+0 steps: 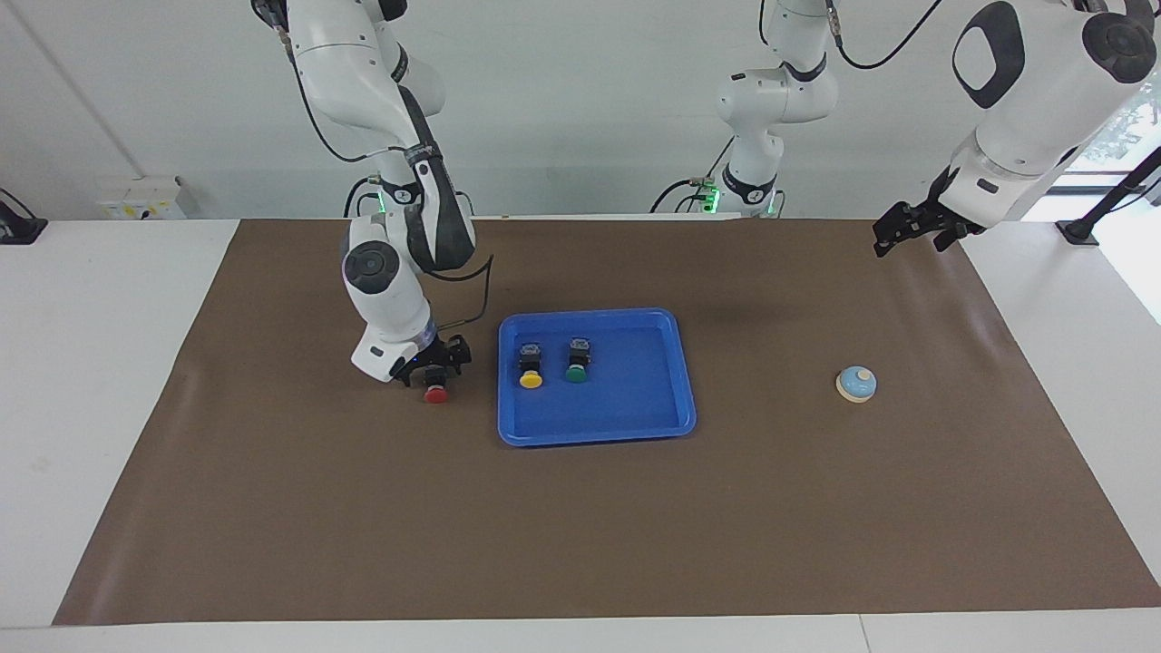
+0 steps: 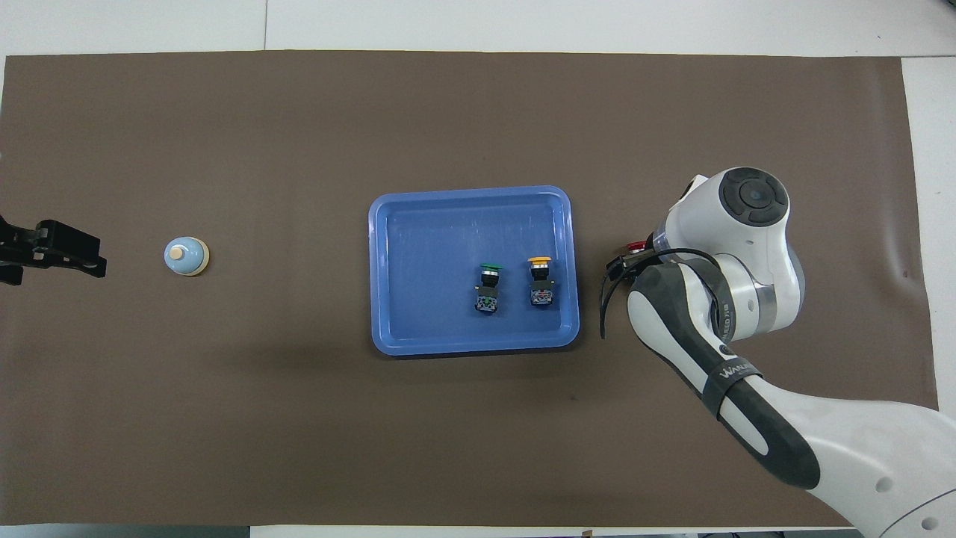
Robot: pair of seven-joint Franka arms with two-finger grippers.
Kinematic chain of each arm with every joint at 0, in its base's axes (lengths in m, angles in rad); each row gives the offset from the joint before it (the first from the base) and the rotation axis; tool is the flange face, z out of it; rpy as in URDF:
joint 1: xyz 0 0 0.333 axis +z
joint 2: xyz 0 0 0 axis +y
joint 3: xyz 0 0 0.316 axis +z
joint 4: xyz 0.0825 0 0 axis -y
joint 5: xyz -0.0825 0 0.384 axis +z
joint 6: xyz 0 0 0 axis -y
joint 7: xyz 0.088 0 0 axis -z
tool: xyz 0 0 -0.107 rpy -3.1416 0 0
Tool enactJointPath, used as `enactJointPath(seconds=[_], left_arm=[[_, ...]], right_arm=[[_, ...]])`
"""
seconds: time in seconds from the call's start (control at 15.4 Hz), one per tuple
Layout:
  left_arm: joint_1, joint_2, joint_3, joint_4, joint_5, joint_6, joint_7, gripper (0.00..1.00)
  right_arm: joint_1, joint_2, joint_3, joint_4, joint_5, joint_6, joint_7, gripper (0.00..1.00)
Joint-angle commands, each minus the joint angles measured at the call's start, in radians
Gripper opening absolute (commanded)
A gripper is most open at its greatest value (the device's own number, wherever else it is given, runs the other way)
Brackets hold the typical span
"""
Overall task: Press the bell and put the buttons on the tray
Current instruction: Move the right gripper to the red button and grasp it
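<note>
text: "WANLEED" partly legible | on: right arm (image 2: 728,370) black band

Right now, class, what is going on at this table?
The right gripper is down at the red button on the mat, beside the blue tray. The yellow button and green button already lie in the tray. The left gripper waits open in the air; the bell stands alone.
</note>
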Motion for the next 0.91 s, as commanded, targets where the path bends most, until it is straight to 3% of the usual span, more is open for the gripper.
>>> enactJointPath(seconds=[0.0, 0.26, 0.32, 0.65, 0.84], left_arm=[[0.002, -0.02, -0.002, -0.017, 0.008, 0.008, -0.007, 1.0], [0.001, -0.02, 0.0, -0.017, 0.007, 0.008, -0.007, 1.0], [0.0, -0.02, -0.002, -0.017, 0.008, 0.008, -0.007, 1.0], [0.001, -0.02, -0.002, -0.017, 0.008, 0.008, -0.007, 1.0], [0.0, -0.02, -0.002, -0.017, 0.008, 0.008, -0.007, 1.0]], right_arm=[[-0.019, -0.037, 0.016, -0.04, 0.012, 0.01, 0.014, 0.67], [-0.008, -0.037, 0.017, -0.025, 0.091, -0.01, 0.019, 0.09], [-0.007, -0.037, 0.02, -0.011, 0.093, -0.019, 0.028, 0.0], [0.061, -0.022, 0.023, 0.168, 0.095, -0.133, 0.112, 0.0], [0.183, 0.024, 0.02, 0.332, 0.09, -0.222, 0.274, 0.0]])
